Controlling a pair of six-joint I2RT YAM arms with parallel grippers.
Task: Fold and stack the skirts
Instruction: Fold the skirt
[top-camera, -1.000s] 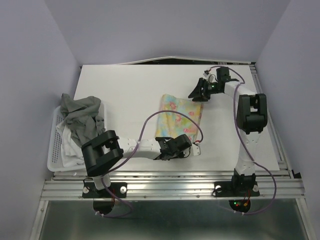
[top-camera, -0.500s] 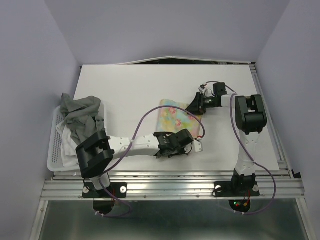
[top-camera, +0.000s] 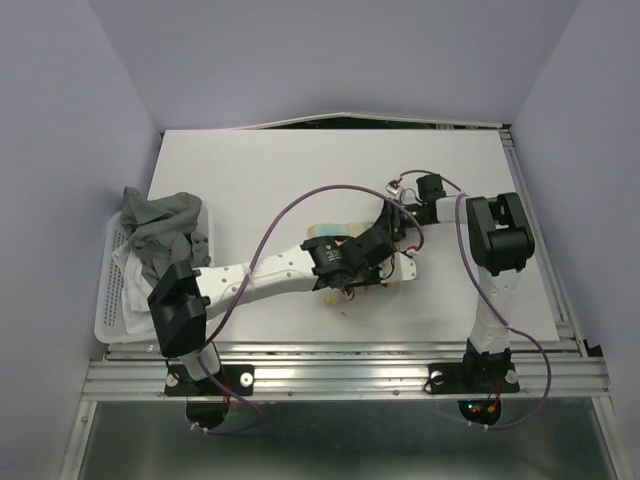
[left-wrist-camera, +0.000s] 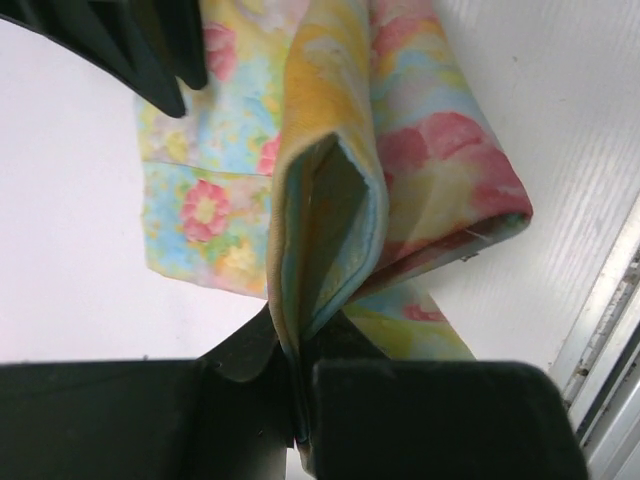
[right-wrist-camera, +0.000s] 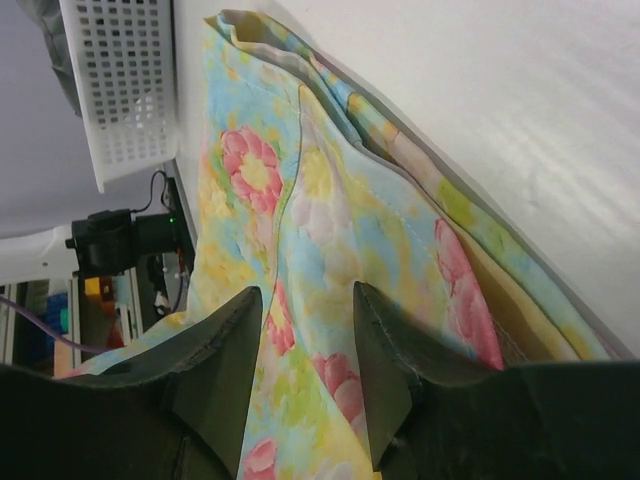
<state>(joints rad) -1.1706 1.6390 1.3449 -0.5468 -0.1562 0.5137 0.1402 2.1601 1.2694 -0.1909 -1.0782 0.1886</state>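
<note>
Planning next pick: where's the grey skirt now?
Top view, far left: the grey skirt lies heaped in the white basket at the left edge of the table.

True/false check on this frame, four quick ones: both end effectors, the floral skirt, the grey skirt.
1. The left end effector is shut on an edge of the floral skirt. True.
2. The grey skirt lies flat on the table. False: it is heaped in the basket at the left edge.
3. The right end effector has its fingers apart over the floral skirt. True.
4. The floral skirt is in the basket. False: it is on the table, between the two end effectors.
</note>
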